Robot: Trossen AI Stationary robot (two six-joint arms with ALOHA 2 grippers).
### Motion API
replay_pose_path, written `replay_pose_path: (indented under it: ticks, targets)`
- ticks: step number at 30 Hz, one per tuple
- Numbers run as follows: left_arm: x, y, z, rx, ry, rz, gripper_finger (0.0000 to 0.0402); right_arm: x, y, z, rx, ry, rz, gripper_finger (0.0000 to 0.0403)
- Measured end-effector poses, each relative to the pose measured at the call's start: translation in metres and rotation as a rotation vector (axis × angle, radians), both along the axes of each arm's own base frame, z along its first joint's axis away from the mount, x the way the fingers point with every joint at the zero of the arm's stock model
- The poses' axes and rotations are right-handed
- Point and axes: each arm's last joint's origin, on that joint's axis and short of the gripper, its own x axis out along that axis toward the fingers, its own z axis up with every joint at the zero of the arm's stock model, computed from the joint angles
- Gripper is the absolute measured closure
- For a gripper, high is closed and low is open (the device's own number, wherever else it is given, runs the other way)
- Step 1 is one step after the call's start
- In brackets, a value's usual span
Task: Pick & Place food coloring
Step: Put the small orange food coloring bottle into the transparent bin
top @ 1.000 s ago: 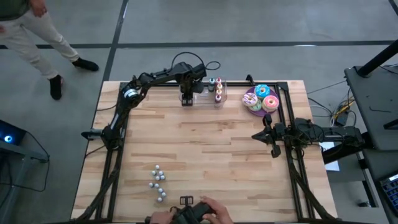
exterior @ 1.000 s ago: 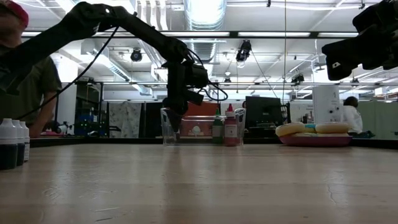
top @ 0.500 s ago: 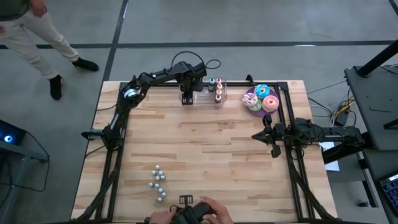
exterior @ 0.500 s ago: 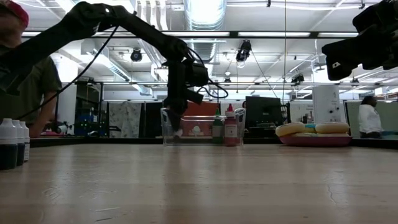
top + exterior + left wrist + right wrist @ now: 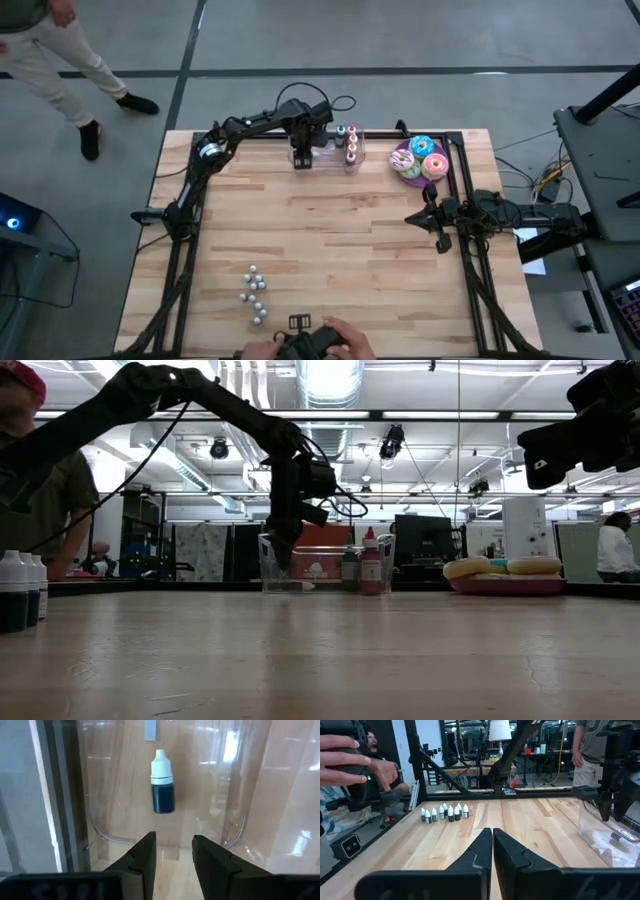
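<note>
A tiny food coloring bottle [image 5: 162, 785], dark blue with a white cap, lies on its side on the floor of a clear box [image 5: 322, 152] at the table's far edge. My left gripper [image 5: 174, 855] points straight down into the box's left end [image 5: 283, 560], open, with the bottle beyond its fingertips and untouched. Several more white-capped bottles [image 5: 445, 812] stand in a cluster near the table's front left [image 5: 255, 297]. Upright bottles with coloured caps [image 5: 346, 143] stand in the box's right end. My right gripper [image 5: 492, 837] waits shut at the table's right edge [image 5: 415, 217].
A purple plate with frosted doughnuts [image 5: 420, 160] sits at the far right, next to the box. A person's hands [image 5: 310, 345] hold a controller at the near edge. Bare wood lies between the box and the bottle cluster.
</note>
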Motion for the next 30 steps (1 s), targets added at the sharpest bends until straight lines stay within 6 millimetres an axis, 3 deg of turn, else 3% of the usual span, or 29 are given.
replay_pose_path:
  ticks: [6,13,19,22,30]
  targets:
    - [0.004,0.002,0.014,0.053,-0.022,0.028,0.0303,0.0,0.0,0.0,0.0,0.0,0.0,0.0394]
    - [0.009,-0.006,0.047,0.074,-0.06,0.035,0.0307,0.0,0.0,0.0,0.0,0.0,0.0,0.0394]
    - [0.009,-0.018,0.076,0.086,-0.101,0.059,0.0362,0.0,0.0,0.0,0.0,0.0,0.0,0.0394]
    - [0.008,-0.028,0.092,0.08,-0.151,0.078,0.0394,0.0,0.0,0.0,0.0,0.0,0.0,0.0394]
    - [0.002,-0.078,0.131,-0.06,-0.273,0.11,0.0401,0.0,0.0,0.0,0.0,-0.001,0.0,0.0394]
